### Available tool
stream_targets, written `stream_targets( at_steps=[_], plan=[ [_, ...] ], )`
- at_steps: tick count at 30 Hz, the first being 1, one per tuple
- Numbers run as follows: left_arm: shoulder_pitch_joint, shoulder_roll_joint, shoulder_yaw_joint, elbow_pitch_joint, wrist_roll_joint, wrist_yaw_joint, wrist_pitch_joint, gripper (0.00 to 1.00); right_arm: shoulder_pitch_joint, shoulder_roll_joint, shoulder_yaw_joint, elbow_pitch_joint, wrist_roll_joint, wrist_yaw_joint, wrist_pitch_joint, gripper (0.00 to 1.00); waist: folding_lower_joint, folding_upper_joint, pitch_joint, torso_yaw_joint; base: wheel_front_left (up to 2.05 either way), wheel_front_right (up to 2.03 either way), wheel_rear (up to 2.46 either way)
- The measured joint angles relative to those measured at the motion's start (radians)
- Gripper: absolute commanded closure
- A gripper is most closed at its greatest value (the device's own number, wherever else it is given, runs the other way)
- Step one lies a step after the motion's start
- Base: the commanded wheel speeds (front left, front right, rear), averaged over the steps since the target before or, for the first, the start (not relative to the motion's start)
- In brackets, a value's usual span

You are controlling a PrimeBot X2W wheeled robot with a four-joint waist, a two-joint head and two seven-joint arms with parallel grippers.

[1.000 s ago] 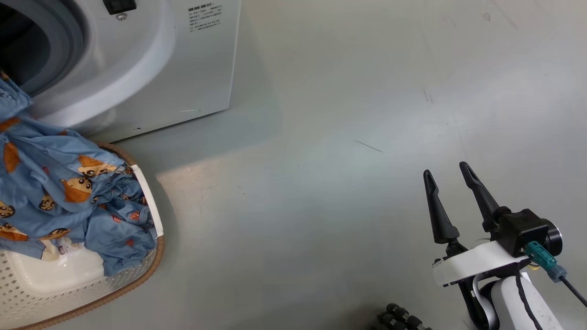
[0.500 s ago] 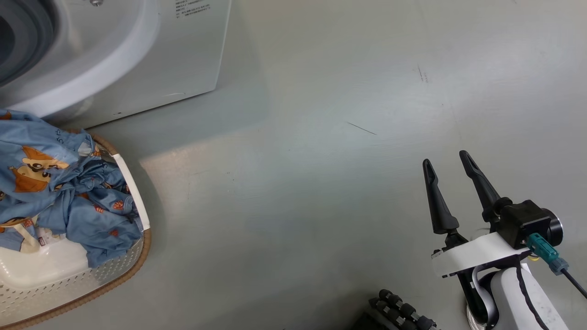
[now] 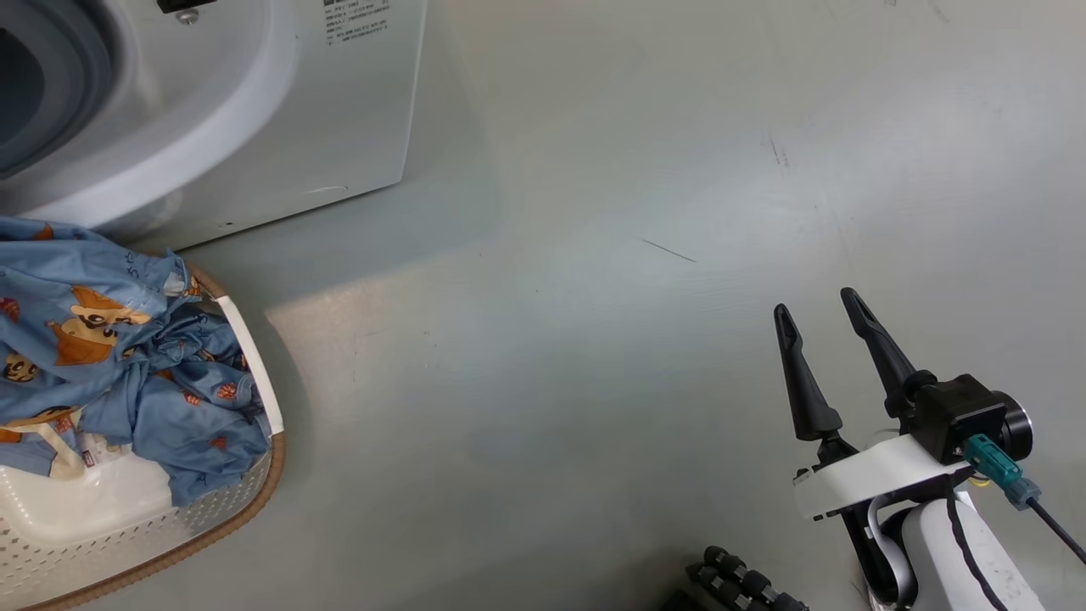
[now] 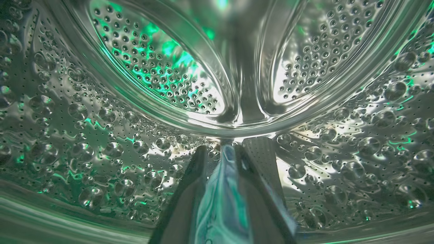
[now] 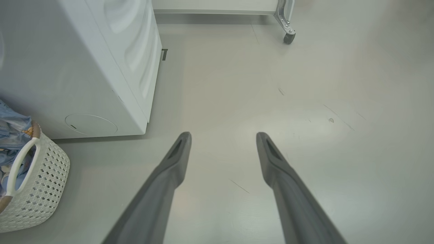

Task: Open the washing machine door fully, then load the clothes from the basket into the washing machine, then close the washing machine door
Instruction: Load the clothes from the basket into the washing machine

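My left tool [image 4: 228, 146] is deep inside the drum [image 4: 101, 135] of the washing machine [image 3: 339, 110], fingers pointing at the perforated back wall. The two fingers stand close together with a fold of the clothes [image 4: 220, 196] lying between them, light blue and running down to the bottom edge of the left wrist view. I read that as the grip opening to let go of the fabric. The dimpled steel curves around the tool on all sides, with green glints on it.

My right tool [image 3: 814, 304] hangs over the bare floor [image 3: 594, 339], well apart from the machine, its fingers spread wide with nothing between them.

In the head view the basket [image 3: 254, 501] stands on the floor at the lower left, just in front of the machine's lower front. More blue garments with the orange-brown figures are heaped in it, mounded above the brown rim on the machine's side, and part of the cream bottom shows bare beside them. The grey gasket [image 3: 76, 76] rings the dark mouth of the machine at the upper left. From the right wrist I see the basket's perforated wall and one white handle at the left edge, near the machine's lower corner.
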Motion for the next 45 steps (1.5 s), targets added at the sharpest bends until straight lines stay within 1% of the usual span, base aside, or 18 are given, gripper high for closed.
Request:
stream_targets(
  at_steps=[1, 2, 3, 10, 22, 28, 33, 39, 41, 45],
  plan=[
    [0.0, 0.0, -0.004, 0.009, 0.001, 0.004, 0.008, 0.52, 0.0, 0.0, 0.0, 0.0, 0.0, 0.0, 0.0, 0.0, 0.0, 0.0, -0.004, 0.0, 0.0, 0.0, 0.0],
    [-0.001, 0.0, -0.009, 0.019, 0.003, 0.008, 0.016, 0.28, 0.0, -0.001, -0.001, 0.0, 0.0, 0.0, 0.0, 0.0, 0.0, 0.0, -0.008, 0.001, 0.0, 0.0, 0.0],
    [-0.001, -0.001, -0.012, 0.031, 0.003, 0.008, 0.023, 0.0, 0.0, -0.002, -0.002, 0.0, 0.0, 0.0, 0.0, 0.0, 0.0, 0.0, -0.012, 0.001, 0.0, 0.0, 0.0],
    [-0.009, -0.026, -0.01, 0.083, 0.002, 0.026, 0.046, 0.0, 0.0, -0.002, -0.013, 0.003, 0.008, 0.0, 0.0, 0.0, 0.0, 0.0, -0.035, 0.011, 0.0, 0.0, 0.0],
    [-0.02, -0.088, -0.025, 0.133, 0.001, 0.026, 0.038, 0.0, 0.0, -0.002, -0.025, 0.01, 0.008, 0.0, 0.0, 0.0, -0.0001, 0.0, -0.083, 0.052, 0.0, 0.0, 0.0],
    [-0.019, -0.151, -0.044, 0.141, -0.001, 0.026, 0.005, 0.0, -0.001, -0.007, -0.049, 0.01, 0.008, 0.0, 0.0, 0.0, -0.0001, 0.0, -0.1, 0.089, 0.0, 0.0, 0.0],
    [-0.009, -0.196, -0.053, 0.158, -0.007, 0.015, -0.037, 0.0, -0.013, -0.008, -0.062, 0.012, 0.008, 0.0, 0.0, 0.0, -0.0001, 0.0, -0.12, 0.131, 0.0, 0.0, 0.0],
    [0.04, -0.255, -0.062, 0.164, -0.019, -0.004, -0.074, 0.0, -0.017, -0.023, -0.088, 0.015, 0.008, 0.0, 0.0, 0.0, -0.0001, 0.0, -0.144, 0.176, 0.0, 0.0, 0.0],
    [0.057, -0.266, -0.066, 0.165, -0.022, -0.014, -0.083, 0.0, -0.017, -0.025, -0.092, 0.015, 0.007, 0.0, 0.0, 0.0, -0.0001, 0.0, -0.152, 0.191, 0.0, 0.0, 0.0],
    [0.084, -0.273, -0.065, 0.163, -0.032, -0.021, -0.112, 0.0, -0.017, -0.027, -0.102, 0.014, 0.007, 0.0, 0.0, 0.0, -0.0001, 0.0, -0.164, 0.221, 0.0, 0.0, 0.0]
  ],
)
